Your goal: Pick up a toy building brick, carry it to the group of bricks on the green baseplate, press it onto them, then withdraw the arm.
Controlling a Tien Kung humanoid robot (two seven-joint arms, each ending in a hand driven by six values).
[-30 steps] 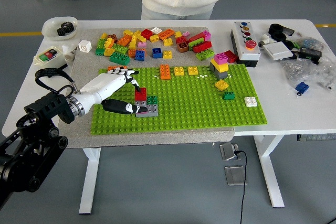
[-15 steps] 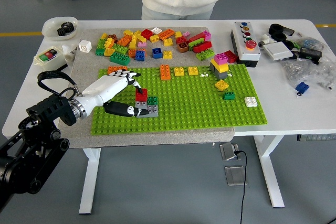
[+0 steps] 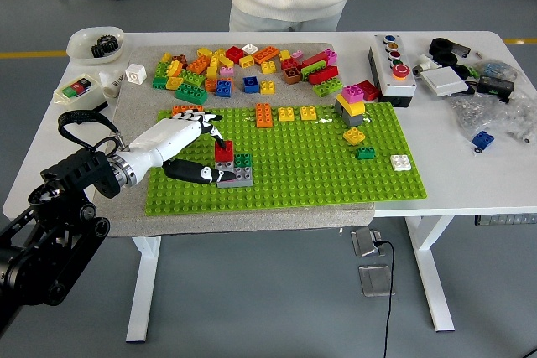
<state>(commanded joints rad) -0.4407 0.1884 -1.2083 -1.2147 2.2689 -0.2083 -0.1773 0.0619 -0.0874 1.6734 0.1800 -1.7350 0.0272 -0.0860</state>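
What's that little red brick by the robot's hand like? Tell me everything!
The red brick is small, shiny plastic with studs on top. It stands upright on a grey brick, beside a little green brick, making a small stack on the green baseplate near its left side. The left hand is around it: white fingers reach it from behind and the dark thumb lies in front. Its lower part is in plain view.

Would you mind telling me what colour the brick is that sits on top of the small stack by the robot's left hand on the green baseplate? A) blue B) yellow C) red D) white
C: the top brick of the small stack is red, sitting on grey bricks beside a green one, with the left hand reaching around it on the green baseplate.
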